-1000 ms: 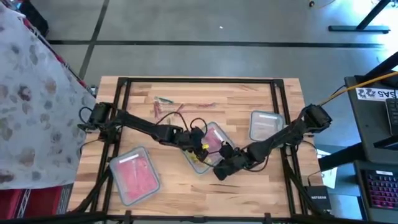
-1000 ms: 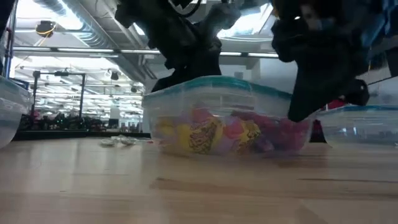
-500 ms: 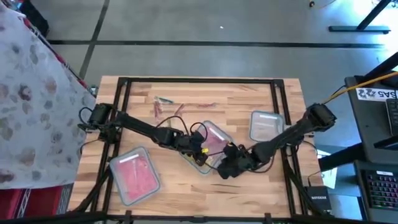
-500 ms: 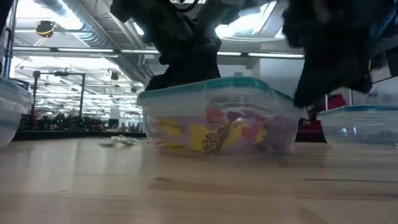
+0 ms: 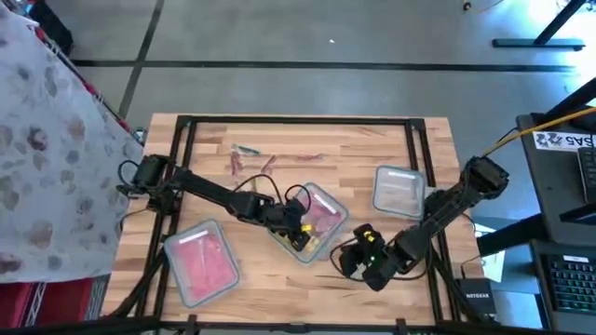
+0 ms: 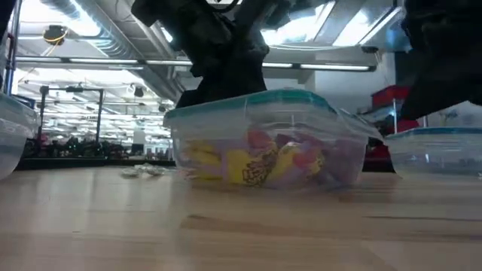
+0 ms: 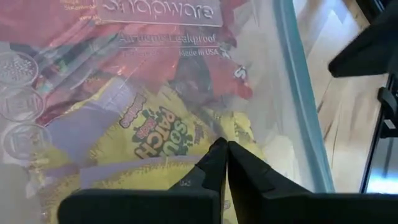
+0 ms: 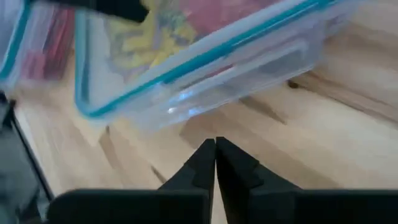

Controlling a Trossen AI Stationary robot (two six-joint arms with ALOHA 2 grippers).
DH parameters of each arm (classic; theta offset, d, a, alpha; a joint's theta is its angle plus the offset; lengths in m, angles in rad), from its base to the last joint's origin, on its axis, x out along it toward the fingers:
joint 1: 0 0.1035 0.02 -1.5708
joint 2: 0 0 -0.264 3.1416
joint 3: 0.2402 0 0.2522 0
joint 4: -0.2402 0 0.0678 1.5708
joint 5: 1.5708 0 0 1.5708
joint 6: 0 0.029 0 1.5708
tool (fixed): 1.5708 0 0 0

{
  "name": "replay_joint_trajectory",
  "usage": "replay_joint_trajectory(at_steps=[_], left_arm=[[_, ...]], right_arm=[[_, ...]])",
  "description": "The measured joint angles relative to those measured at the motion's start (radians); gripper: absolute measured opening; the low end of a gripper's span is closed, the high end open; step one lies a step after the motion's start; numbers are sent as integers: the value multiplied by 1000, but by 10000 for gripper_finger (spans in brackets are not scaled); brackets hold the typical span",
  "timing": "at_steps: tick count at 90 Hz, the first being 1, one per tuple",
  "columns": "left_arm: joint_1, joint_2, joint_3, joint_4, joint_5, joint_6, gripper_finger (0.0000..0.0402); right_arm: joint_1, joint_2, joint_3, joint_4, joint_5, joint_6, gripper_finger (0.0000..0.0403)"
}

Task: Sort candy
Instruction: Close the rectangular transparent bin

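A clear lidded container [image 5: 312, 221] with a teal rim stands mid-table on its base, holding mixed candy [image 6: 260, 162] in yellow, red and purple wrappers. My left gripper [image 5: 296, 230] is shut, with its fingertips on the container's lid [image 7: 155, 74]. My right gripper [image 5: 346, 261] is shut and hangs over bare wood to the near right of the container, touching nothing. Loose candy [image 5: 250, 156] lies on the table toward the far edge. My left gripper sets its shut fingertips [image 7: 214, 155] on the clear lid [image 7: 186, 134] near the container's near-left corner. It comes slanting down from the table's left. Yellow wrappers show through the lid right under the tips. The container stands level on the table.
A container of pink candy [image 5: 200, 262] stands near-left. Another clear container [image 5: 399, 189] stands at the right. More loose pieces [image 5: 307, 156] lie by the far edge. Bare wood [image 5: 279, 288] stretches along the near edge. A black frame [image 5: 298, 121] borders the table.
My right gripper has drawn back from the container's near-right side toward the table's near right and risen. The container has slid a little toward the table's left, and the candy inside has shifted. My left gripper has stayed on the lid.
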Motion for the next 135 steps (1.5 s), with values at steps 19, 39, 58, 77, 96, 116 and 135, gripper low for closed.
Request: replay_joint_trajectory(at_steps=[19, 39, 58, 77, 96, 116, 135], left_arm=[[0, 2, 0, 0, -2, 2, 0], [8, 20, 1, 5, 18, 11, 0], [6, 21, 2, 9, 55, -17, 0], [-10, 21, 2, 7, 94, -28, 0], [-14, 23, 2, 27, 117, -27, 0], [-16, 93, 4, 214, 104, -57, 0], [7, 70, 0, 321, 34, -82, 0]], right_arm=[[-78, 0, -73, 142, 11, 36, 0], [-170, 12, -101, 264, -91, -33, 0], [-228, 94, -103, 342, -57, 20, 0], [-212, 66, -105, 280, -53, 25, 0], [-110, -57, -98, 203, 100, 43, 0], [-47, -146, -63, 192, 175, -104, 0], [-51, -153, 25, 186, 164, -326, 0]])
